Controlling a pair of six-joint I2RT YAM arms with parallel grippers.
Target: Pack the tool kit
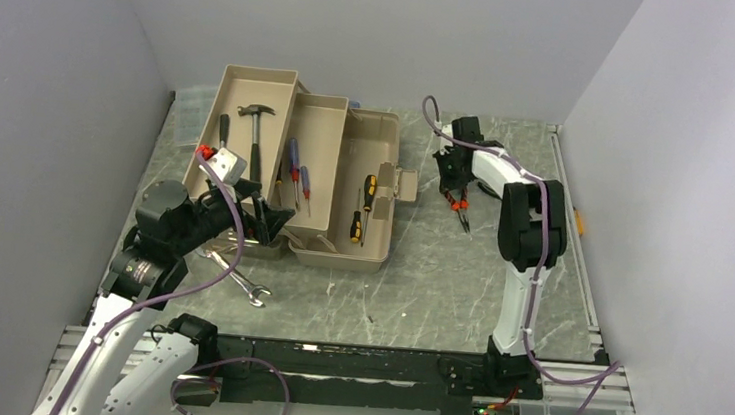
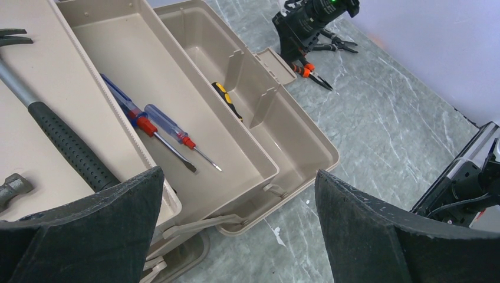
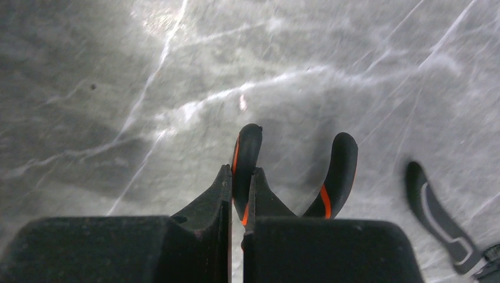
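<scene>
Within right pincer (image 3: 240, 177), pliers (image 3: 339, 165) handle (wrist-only)

toolbox (image 1: 339, 257): matt tan plastic | pliers (image 3: 339, 171): smooth black-orange handle sleeves | table (image 1: 438, 274): smooth grey marbled

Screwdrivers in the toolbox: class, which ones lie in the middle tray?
The two blue-handled screwdrivers, red-collared, and a partly hidden black-and-yellow one; the black-and-yellow pair lies in the rightmost compartment.

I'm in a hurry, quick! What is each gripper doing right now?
Left gripper: open, holding nothing.
Right gripper: closed on one handle of the pliers.
</scene>
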